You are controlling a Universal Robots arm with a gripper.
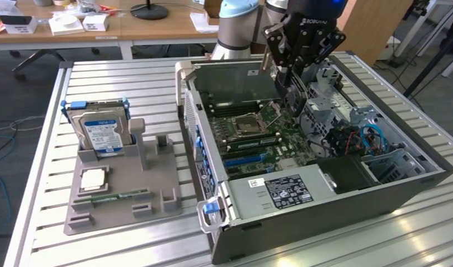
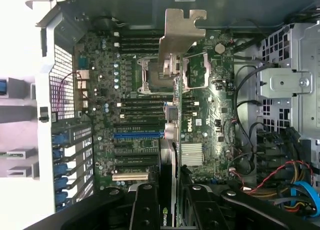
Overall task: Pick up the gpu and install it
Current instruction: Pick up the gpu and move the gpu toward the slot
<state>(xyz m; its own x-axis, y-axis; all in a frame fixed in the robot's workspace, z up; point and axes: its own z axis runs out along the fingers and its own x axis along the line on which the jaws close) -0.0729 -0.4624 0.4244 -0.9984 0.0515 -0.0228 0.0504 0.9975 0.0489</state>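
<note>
Wrist view: Nvidia-marked gpu (image 2: 181, 35) between fingers (image 2: 145, 210)

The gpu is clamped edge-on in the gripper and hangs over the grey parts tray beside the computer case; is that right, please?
Not quite: the gpu is clamped edge-on in the gripper, but it hangs over the motherboard inside the open computer case, not over the grey parts tray; the wrist view shows this.

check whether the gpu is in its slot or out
Out. The gpu is clamped in the gripper, hanging over the motherboard, and the blue slot lies empty.
</note>
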